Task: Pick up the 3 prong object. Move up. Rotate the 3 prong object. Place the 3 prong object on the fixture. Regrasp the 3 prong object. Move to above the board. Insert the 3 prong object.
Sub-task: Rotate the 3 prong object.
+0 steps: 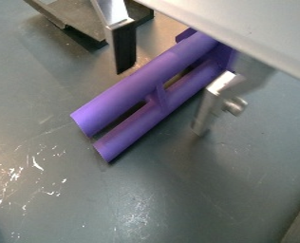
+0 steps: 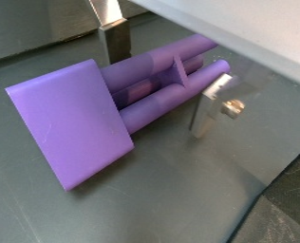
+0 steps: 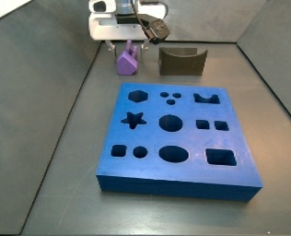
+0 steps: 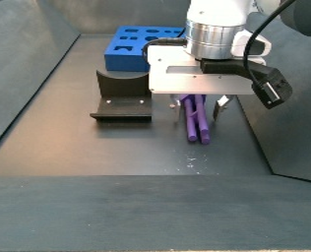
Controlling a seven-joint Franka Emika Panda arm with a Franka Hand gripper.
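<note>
Straddling the 3 prong object, the end effector is down low over the grey floor. In both wrist views one finger sits on one side of the purple piece and the other finger on the opposite side; both stand clear of it, so they do not clamp it.

3 prong object lies on the floor, tilted, with its flat wide end toward the camera in a wrist view. In a side view it lies below the end effector, purple body reaching the floor.

Fixture stands just beside the piece, apart from it. Board lies nearer the middle of the floor, holes up, well apart from the end effector.
</note>
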